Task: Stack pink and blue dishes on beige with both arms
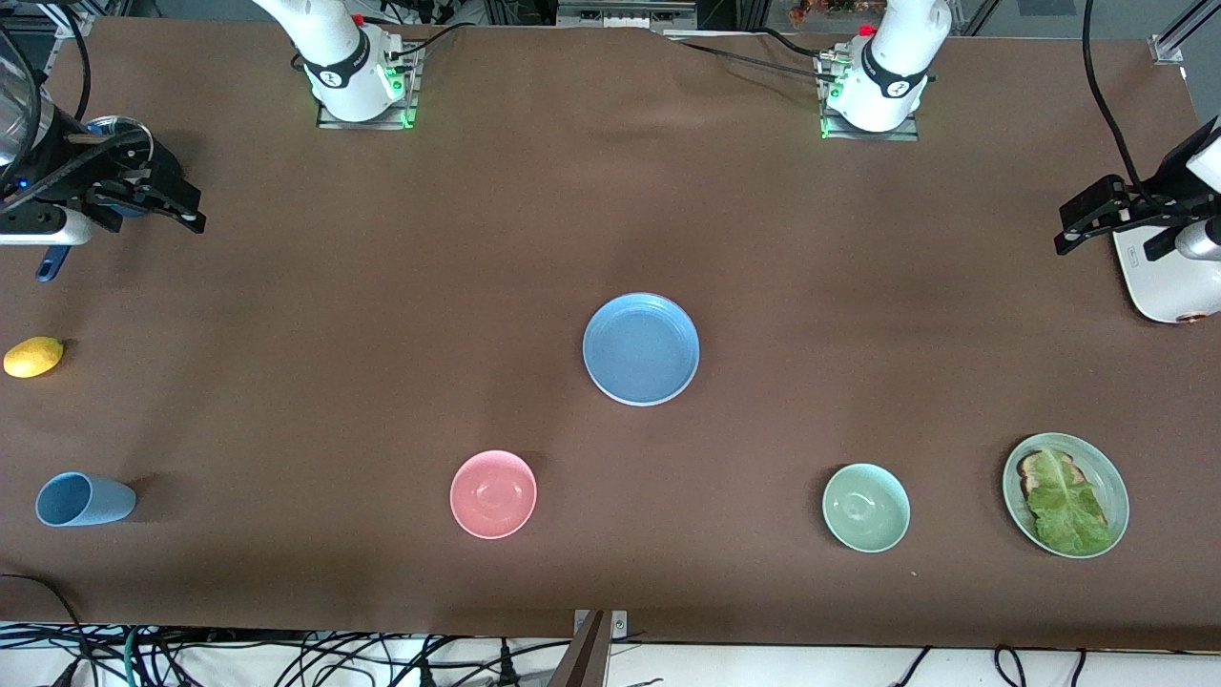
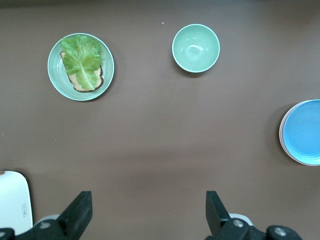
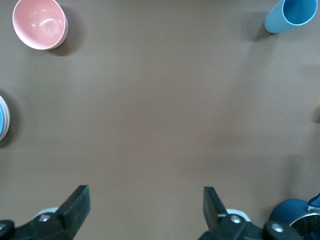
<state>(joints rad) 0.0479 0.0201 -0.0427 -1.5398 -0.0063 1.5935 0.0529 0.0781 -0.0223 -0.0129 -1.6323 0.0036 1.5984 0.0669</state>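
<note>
1. While the right arm waits at its end of the counter, the right end effector hangs above that edge with its fingers spread apart and nothing between them.
2. Near it on the counter lie a yellow lemon and, nearer the front camera, a light blue cup on its side.
3. A pink bowl sits nearer the front camera than the blue plate.
4. At mid-counter the blue plate lies on top of a stack; the right wrist view shows pink and pale rims under it at the stack's edge.
5. Toward the left arm's end stand a green bowl and a green plate carrying toast and lettuce.
6. The left end effector hangs over a white appliance, fingers apart and empty; that arm waits too.
</note>
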